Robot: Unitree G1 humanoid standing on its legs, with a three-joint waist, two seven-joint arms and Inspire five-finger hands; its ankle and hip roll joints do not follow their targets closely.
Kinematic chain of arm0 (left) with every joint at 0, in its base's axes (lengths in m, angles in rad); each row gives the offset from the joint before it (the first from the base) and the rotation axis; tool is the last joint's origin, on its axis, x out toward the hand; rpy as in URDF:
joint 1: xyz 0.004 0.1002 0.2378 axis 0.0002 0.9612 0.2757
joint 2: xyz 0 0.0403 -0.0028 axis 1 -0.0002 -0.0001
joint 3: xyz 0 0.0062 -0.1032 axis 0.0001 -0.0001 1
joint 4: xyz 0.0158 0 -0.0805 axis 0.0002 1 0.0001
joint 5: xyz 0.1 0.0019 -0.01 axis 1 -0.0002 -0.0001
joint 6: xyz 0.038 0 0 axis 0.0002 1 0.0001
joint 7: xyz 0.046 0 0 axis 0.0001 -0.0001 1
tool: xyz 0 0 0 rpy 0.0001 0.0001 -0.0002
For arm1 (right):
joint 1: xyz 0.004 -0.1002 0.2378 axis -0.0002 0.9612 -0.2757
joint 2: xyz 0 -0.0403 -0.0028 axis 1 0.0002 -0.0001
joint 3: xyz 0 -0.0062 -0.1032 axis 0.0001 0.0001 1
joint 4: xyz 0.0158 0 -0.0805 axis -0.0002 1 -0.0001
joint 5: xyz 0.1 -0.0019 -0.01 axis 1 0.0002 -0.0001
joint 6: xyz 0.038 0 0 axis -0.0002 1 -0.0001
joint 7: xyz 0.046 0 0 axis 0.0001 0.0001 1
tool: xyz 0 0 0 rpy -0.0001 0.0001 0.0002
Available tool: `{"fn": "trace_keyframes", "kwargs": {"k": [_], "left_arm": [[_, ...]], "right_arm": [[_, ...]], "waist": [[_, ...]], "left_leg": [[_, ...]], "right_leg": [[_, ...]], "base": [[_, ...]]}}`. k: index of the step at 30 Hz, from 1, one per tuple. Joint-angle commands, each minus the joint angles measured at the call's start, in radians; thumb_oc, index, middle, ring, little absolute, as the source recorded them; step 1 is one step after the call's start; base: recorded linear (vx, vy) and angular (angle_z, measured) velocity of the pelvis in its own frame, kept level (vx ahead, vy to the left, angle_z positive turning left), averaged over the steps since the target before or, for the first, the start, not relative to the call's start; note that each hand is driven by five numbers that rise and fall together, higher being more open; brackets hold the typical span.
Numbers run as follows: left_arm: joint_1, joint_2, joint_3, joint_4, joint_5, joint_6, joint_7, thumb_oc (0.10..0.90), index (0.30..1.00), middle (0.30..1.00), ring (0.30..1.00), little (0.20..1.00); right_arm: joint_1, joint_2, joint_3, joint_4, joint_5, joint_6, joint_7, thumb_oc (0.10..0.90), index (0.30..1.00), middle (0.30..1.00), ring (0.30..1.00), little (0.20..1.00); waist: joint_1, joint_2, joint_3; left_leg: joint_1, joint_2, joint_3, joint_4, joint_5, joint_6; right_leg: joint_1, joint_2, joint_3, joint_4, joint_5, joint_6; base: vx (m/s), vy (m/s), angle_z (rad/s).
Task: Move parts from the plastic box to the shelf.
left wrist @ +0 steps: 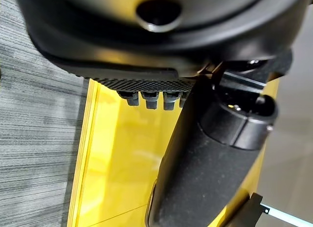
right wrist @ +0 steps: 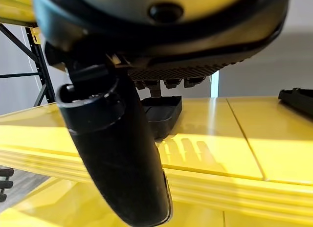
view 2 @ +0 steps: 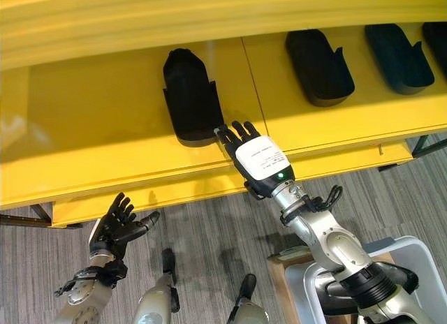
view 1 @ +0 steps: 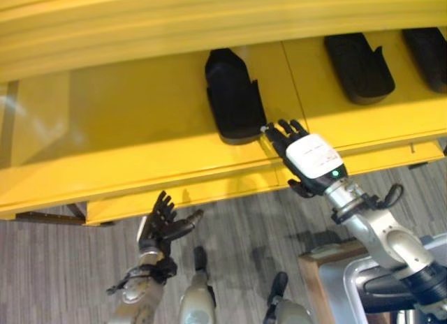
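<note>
Four black parts lay on the yellow shelf (view 1: pixel 140 128), by my count, which suggested the job was well underway, though how many were left in the box I could not tell.

Nearest to me, at the lower right, the pale plastic box (view 2: pixel 412 258) stood on a wooden stand (view 2: pixel 283 264), most of it hidden behind the robot's right arm, but a dark, shiny part showed inside it. To the left, low over the grey wood-grain floor (view 1: pixel 237 226), the left hand (view 1: pixel 162 223) hung with fingers spread and thumb out, carrying nothing. It was just short of the shelf's front edge.

Farther in, the right hand (view 2: pixel 255 156) reached over that front edge, fingers straight and relaxed, their tips at the near end of the nearest part (view 2: pixel 188 97), touching it or all but. It looked to me like a placing just finished, or a last nudge into line; nothing was gripped.

Beyond and to the right, a second, a third and a fourth part lay in a row, well apart from each other. Above them ran the yellow lip of an upper shelf (view 1: pixel 209 24). In the right wrist view, dark rack framing (right wrist: pixel 36 80) showed behind, against a plain grey wall (right wrist: pixel 264 65).
</note>
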Motion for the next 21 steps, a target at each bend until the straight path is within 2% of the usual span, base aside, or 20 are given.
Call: {"fn": "trace_keyframes", "kwargs": {"k": [1,9,21], "left_arm": [[-0.042,0.009,0.023,-0.097,0.032,-0.108,0.010,0.900,1.000,1.000,1.000,1.000],[-0.046,0.008,0.019,-0.091,0.036,-0.109,0.021,0.900,1.000,1.000,1.000,1.000],[-0.049,0.000,0.018,-0.083,0.043,-0.114,0.018,0.900,1.000,1.000,1.000,1.000]], "right_arm": [[-0.118,-0.030,-0.021,-0.103,-0.042,-0.004,-0.101,0.900,1.000,1.000,1.000,1.000],[-0.082,-0.032,-0.067,-0.151,-0.019,-0.005,-0.138,0.900,1.000,1.000,1.000,1.000],[-0.023,-0.019,-0.016,-0.093,0.047,-0.024,-0.068,0.900,1.000,1.000,1.000,1.000]], "waist": [[-0.016,-0.026,-0.034],[-0.028,-0.027,-0.026],[-0.033,-0.027,-0.010]], "left_leg": [[0.035,-0.013,-0.003,-0.012,-0.037,-0.004],[0.040,-0.014,0.003,-0.012,-0.039,-0.003],[0.035,-0.015,-0.002,-0.012,-0.035,-0.003]], "right_leg": [[-0.048,0.014,0.014,-0.001,-0.007,-0.011],[-0.051,0.012,0.023,-0.001,-0.004,-0.010],[-0.056,0.010,0.020,-0.001,0.000,-0.014]], "base": [[-0.01,0.025,-0.10],[0.00,0.007,-0.02],[0.00,0.000,0.00]]}}
